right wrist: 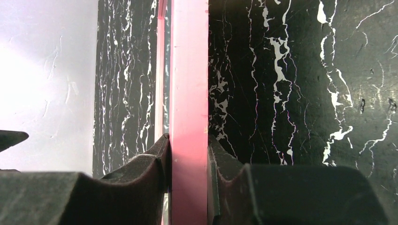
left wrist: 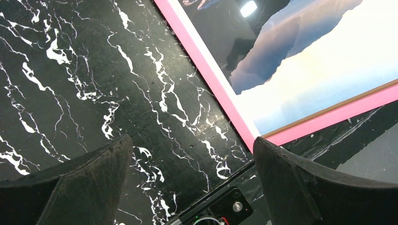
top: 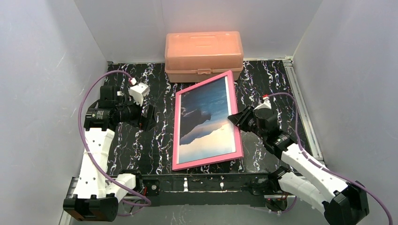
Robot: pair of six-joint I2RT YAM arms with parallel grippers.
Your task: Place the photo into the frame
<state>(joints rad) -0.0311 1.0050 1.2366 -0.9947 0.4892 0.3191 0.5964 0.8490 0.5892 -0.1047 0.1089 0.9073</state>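
The pink frame (top: 176,124) lies near the middle of the table, its right side lifted. Behind its pane shows the photo (top: 206,119), blue sky above a dark mountain. My right gripper (top: 236,118) is shut on the frame's right border; in the right wrist view the pink frame (right wrist: 189,84) runs edge-on between my two fingers (right wrist: 155,164). My left gripper (top: 149,118) hovers left of the frame, open and holding nothing. In the left wrist view the frame (left wrist: 324,121) corner and the photo (left wrist: 305,61) sit beyond my open left gripper (left wrist: 192,150).
A salmon-pink lidded box (top: 203,55) stands at the back, just behind the frame's far corner. The table (top: 141,140) is black marble-patterned. White walls close in on the left, right and back. A metal rail (top: 300,108) runs along the right edge.
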